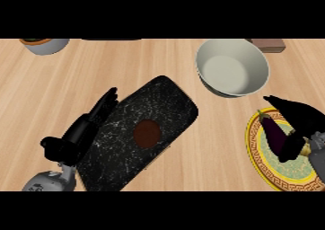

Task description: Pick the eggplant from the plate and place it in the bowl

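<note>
The right hand (299, 117) is curling over the eggplant (279, 138), which is lying on the plate (261, 167) near the bowl (231, 67). The left hand (85, 126) is resting open beside a black slab (142, 134) on the tabletop (72, 76). No writing is showing.

No legible text, label, brand, number or sign anywhere.

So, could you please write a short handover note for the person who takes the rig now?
Left hand: open, resting beside the black speckled board.
Right hand: fingers over the dark purple eggplant; whether they grip it cannot be told.
The eggplant lies on the yellow-rimmed patterned plate.
The pale grey round bowl holds nothing.
Done: reaching the eggplant.
Left: lift it, carry it to the bowl, place it inside.
</note>
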